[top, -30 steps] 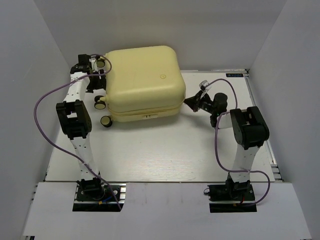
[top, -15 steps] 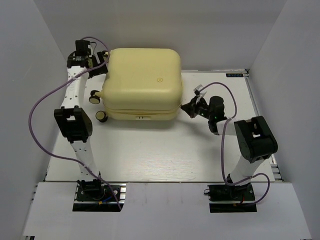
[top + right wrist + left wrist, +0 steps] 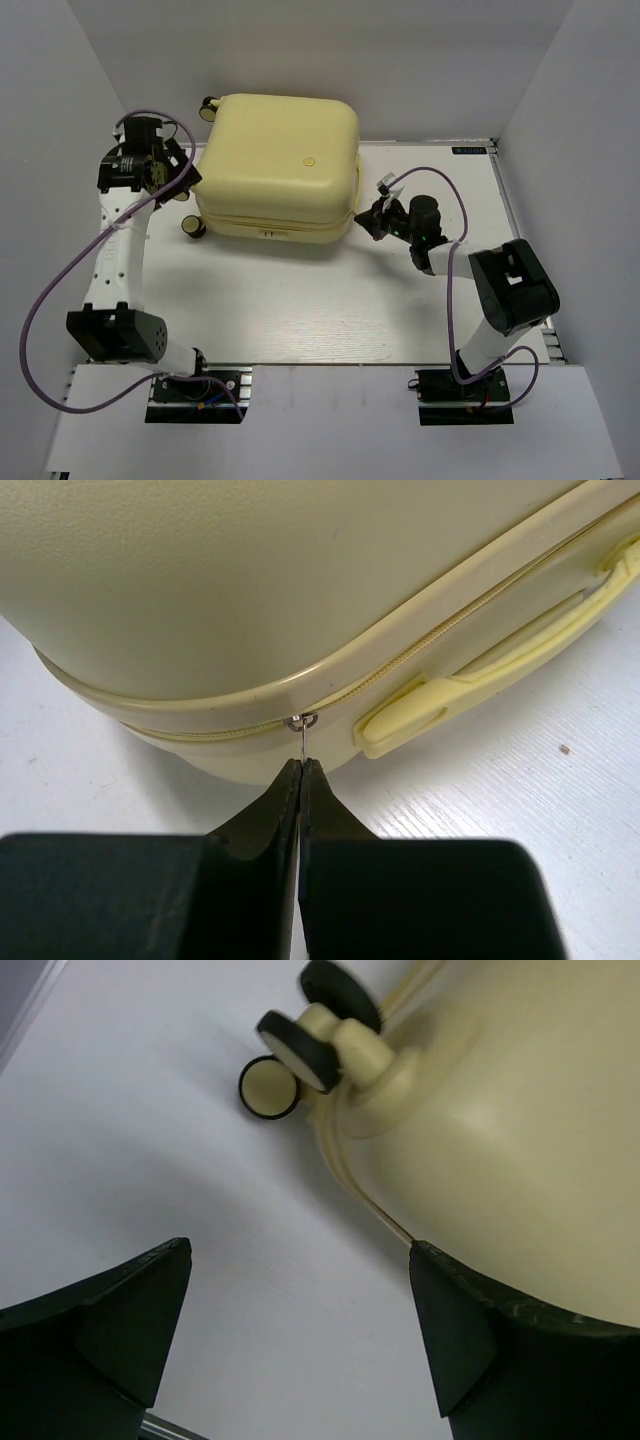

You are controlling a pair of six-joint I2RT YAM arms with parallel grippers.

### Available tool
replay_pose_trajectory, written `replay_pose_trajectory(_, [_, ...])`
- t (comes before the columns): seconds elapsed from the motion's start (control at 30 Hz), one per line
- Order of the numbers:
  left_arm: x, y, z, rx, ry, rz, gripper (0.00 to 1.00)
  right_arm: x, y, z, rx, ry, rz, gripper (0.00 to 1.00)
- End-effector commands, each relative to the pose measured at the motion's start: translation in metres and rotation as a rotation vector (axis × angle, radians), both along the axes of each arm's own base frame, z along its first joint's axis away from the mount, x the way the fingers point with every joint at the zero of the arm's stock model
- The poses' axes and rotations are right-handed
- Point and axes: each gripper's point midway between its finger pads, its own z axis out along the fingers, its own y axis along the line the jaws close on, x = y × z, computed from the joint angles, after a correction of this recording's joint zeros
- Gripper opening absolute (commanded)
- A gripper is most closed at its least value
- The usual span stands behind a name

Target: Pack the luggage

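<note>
luggage (image 3: 280, 165) far-centre on table (image 3: 300, 295), left tool (image 3: 176, 180) at its left — right tool (image 3: 370, 221) opposite

I see the pale yellow luggage (image 3: 280, 165) lying flat and closed at the table's far side, wheels leftward.

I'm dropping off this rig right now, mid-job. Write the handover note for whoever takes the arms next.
Right gripper: jaws shut on the small metal zipper pull at the right end of the pale yellow hard-shell suitcase, beside its yellow side handle.
Left gripper: jaws open, holding nothing, at the suitcase's left end near the yellow-black caster wheels.
Done: the suitcase lies on the white table with its shells together.
Left: probably running the zip. How far it is already closed cannot be told.
</note>
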Motion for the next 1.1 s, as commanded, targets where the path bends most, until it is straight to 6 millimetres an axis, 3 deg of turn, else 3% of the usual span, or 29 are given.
replay_pose_trajectory(0.0, [-0.008, 0.017, -0.045, -0.055, 0.123, 0.215, 1.00, 0.008, 0.007, 0.070, 0.080, -0.233, 0.001, 0.00])
replay_pose_trajectory(0.1, [-0.008, 0.027, -0.052, -0.132, 0.117, 0.388, 1.00, 0.007, 0.007, 0.071, 0.080, -0.232, 0.007, 0.00])
replay_pose_trajectory(0.17, [0.003, 0.019, -0.065, -0.205, 0.083, 0.407, 1.00, 0.006, 0.007, 0.070, 0.080, -0.230, 0.010, 0.00])
replay_pose_trajectory(0.37, [0.038, 0.014, -0.054, -0.354, -0.080, 0.500, 1.00, 0.005, 0.001, 0.063, 0.022, -0.251, -0.004, 0.00])
replay_pose_trajectory(0.53, [0.045, 0.018, -0.054, -0.401, -0.127, 0.558, 1.00, 0.005, -0.001, 0.059, -0.010, -0.252, -0.007, 0.00])
replay_pose_trajectory(0.77, [0.065, 0.016, -0.092, -0.434, -0.069, 0.600, 0.96, 0.011, -0.004, 0.049, -0.029, -0.242, -0.024, 0.00])
replay_pose_trajectory(0.9, [0.087, 0.006, -0.113, -0.460, -0.039, 0.556, 0.80, 0.011, -0.001, 0.048, -0.025, -0.234, -0.020, 0.00])
replay_pose_trajectory(0.93, [0.095, 0.005, -0.103, -0.464, -0.057, 0.551, 0.73, 0.012, -0.002, 0.048, -0.027, -0.232, -0.021, 0.00])
replay_pose_trajectory(0.97, [0.096, 0.008, -0.121, -0.441, -0.005, 0.568, 0.69, 0.012, -0.002, 0.049, -0.032, -0.233, -0.020, 0.00])
replay_pose_trajectory(1.03, [0.106, 0.005, -0.122, -0.440, 0.000, 0.563, 0.61, 0.011, -0.002, 0.049, -0.032, -0.234, -0.019, 0.00])
replay_pose_trajectory(1.07, [0.109, 0.002, -0.128, -0.444, 0.012, 0.552, 0.45, 0.010, -0.001, 0.048, -0.032, -0.231, -0.017, 0.00])
